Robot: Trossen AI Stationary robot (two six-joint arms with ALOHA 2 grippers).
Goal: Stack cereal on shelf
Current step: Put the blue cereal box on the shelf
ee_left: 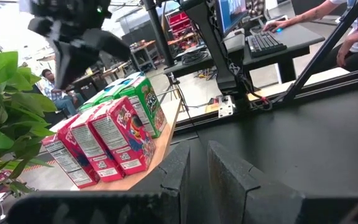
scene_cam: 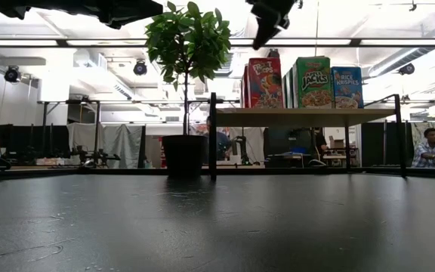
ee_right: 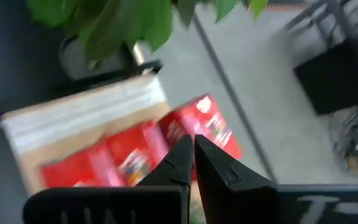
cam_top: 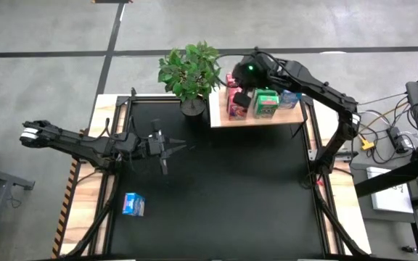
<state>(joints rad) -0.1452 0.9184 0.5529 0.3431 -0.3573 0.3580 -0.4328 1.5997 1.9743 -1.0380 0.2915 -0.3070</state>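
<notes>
The pale wooden shelf (cam_top: pixel 256 116) stands at the table's far right corner, raised on dark legs (scene_cam: pixel 300 115). On it cereal boxes stand upright in rows: pink-red (cam_top: pixel 236 105) (scene_cam: pixel 264 83), green (cam_top: pixel 267 104) (scene_cam: pixel 313 81) and blue (cam_top: pixel 290 99) (scene_cam: pixel 347 87). One more blue box (cam_top: pixel 133 204) lies on the table near its front left. My right gripper (scene_cam: pixel 265 34) (ee_right: pixel 192 152) hangs shut just above the pink-red boxes (ee_right: pixel 135 155), clear of them. My left gripper (cam_top: pixel 167 148) (ee_left: pixel 197 168) hovers left of centre, pointing level across the table toward its right side, its fingers a narrow slit apart with nothing between.
A potted plant (cam_top: pixel 191 72) (scene_cam: pixel 187 45) stands at the far edge just left of the shelf, its leaves close to my right gripper. Wooden strips (cam_top: pixel 85 210) line the black tabletop's sides. A person sits at a desk beyond the table (scene_cam: pixel 429 147).
</notes>
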